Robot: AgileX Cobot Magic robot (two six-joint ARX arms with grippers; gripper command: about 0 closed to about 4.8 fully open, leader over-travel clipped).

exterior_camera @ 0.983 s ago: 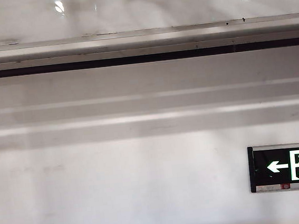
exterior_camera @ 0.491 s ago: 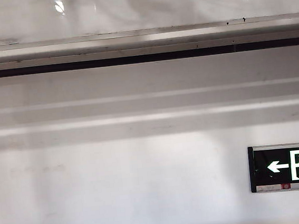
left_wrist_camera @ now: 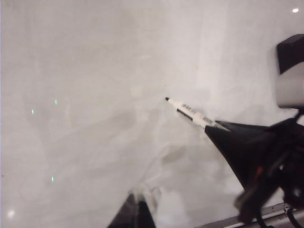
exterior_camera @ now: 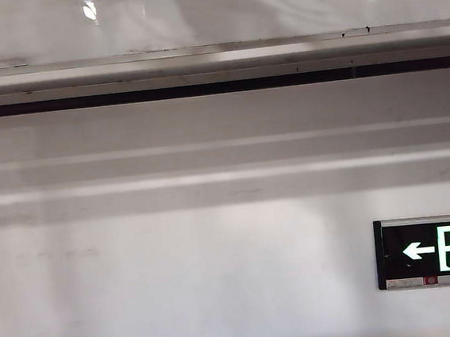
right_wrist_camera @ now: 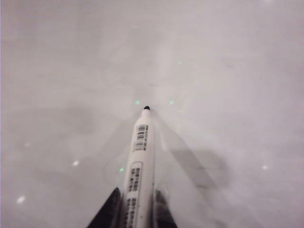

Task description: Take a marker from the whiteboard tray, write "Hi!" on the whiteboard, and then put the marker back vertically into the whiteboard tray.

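Note:
The marker (right_wrist_camera: 141, 156), a white barrel with a small black tip, is gripped between the fingers of my right gripper (right_wrist_camera: 137, 197), which is shut on it. Its tip points at the whiteboard (right_wrist_camera: 213, 71); I cannot tell if it touches. In the left wrist view the marker (left_wrist_camera: 190, 112) sticks out of the right gripper's (left_wrist_camera: 216, 133) dark fingers toward the whiteboard (left_wrist_camera: 95, 71), which bears no ink. My left gripper (left_wrist_camera: 137, 204) hovers before the board, fingers pressed together and empty. In the exterior view the whiteboard tray (exterior_camera: 214, 58) runs below the whiteboard (exterior_camera: 210, 10); neither arm shows there.
A thin black strip (exterior_camera: 217, 88) runs under the tray, above a matte wall (exterior_camera: 178, 260). A green exit sign (exterior_camera: 432, 250) hangs low on the right. A grey metal edge (left_wrist_camera: 266, 214) shows by the right arm's cables.
In the exterior view only a faint dark reflection on the whiteboard and a highlight on the tray have shifted to the right. Nothing else differs.

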